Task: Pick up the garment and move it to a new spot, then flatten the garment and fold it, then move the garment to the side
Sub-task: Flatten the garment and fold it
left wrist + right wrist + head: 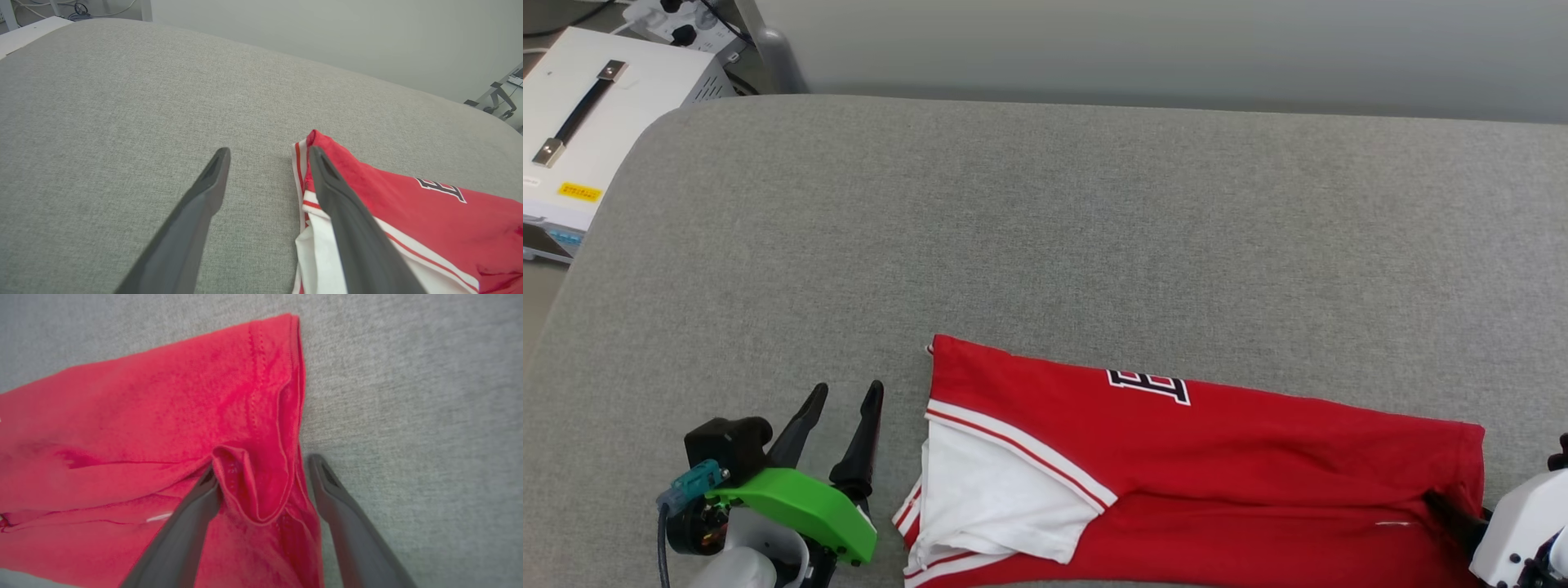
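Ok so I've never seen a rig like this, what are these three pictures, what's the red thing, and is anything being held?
This is a two-armed robot. One picture looks down from its head; the other two come from cameras on its wrists, looking along two dark fingers. A folded red T-shirt with a white sleeve lies on a grey surface. The left end effector stands open beside the sleeve end. The right end effector is open at the hem end, a fold of red cloth between its fingers, unclamped. Nothing is held.
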Available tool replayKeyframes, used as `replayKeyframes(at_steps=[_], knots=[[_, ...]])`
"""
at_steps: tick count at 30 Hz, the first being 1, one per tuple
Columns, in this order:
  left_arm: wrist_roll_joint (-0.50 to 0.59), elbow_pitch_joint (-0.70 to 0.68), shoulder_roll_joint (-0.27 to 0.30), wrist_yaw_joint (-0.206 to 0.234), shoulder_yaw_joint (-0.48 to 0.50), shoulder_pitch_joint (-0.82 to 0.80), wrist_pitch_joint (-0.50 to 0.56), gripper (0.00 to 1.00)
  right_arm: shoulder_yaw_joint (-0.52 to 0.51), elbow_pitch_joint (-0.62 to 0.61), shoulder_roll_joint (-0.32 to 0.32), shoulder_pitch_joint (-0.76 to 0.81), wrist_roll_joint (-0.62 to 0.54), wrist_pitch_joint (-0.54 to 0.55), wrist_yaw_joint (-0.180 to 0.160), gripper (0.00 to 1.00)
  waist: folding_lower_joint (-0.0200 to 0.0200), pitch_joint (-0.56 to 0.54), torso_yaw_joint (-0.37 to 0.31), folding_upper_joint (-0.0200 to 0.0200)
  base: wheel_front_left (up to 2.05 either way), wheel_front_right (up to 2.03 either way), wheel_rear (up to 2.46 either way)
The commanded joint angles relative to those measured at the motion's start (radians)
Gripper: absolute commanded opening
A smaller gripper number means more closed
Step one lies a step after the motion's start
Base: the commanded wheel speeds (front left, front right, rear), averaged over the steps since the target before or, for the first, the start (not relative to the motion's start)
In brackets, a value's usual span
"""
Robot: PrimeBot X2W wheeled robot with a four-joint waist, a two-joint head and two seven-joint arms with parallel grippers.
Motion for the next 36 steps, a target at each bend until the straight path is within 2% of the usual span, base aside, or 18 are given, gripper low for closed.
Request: replayKeyframes(at_steps=[1,2,3,5,18,28,36], knots=[[0.012,0.005,-0.008,-0.009,0.001,-0.021,-0.007,1.0,0.037,0.03,0.02,-0.007,0.02,0.014,0.001,0.87,0.0,0.005,0.0,0.0,0.0,0.0,0.0],[0.012,0.007,-0.009,-0.01,0.001,-0.023,-0.007,1.0,0.049,0.032,0.02,-0.006,0.029,0.017,0.001,0.46,0.0,0.006,0.0,0.0,0.0,0.0,0.0],[0.012,0.009,-0.01,-0.011,0.001,-0.024,-0.007,1.0,0.065,0.033,0.021,-0.006,0.041,0.021,0.001,0.21,0.0,0.007,-0.001,0.0,0.0,0.0,0.0],[0.012,0.014,-0.013,-0.013,0.001,-0.027,-0.008,1.0,0.082,0.037,0.018,-0.005,0.056,0.02,0.001,0.0,0.0,0.007,-0.001,0.0,0.0,0.0,0.0],[0.006,0.04,-0.019,-0.025,-0.001,-0.014,-0.01,1.0,0.055,0.087,-0.072,-0.009,0.035,-0.08,0.001,0.0,0.0,-0.048,-0.008,0.0,0.0,0.0,0.0],[0.007,0.033,-0.021,-0.023,0.008,0.004,-0.012,1.0,-0.033,0.112,-0.153,-0.02,-0.012,-0.139,0.001,0.0,0.0,-0.08,-0.022,0.0,0.0,0.0,0.0],[-0.011,0.025,-0.039,-0.029,0.029,0.032,-0.013,1.0,-0.022,0.031,-0.132,-0.001,0.021,-0.104,0.001,0.0,0.0,-0.115,-0.038,0.0,0.0,0.0,0.0]])
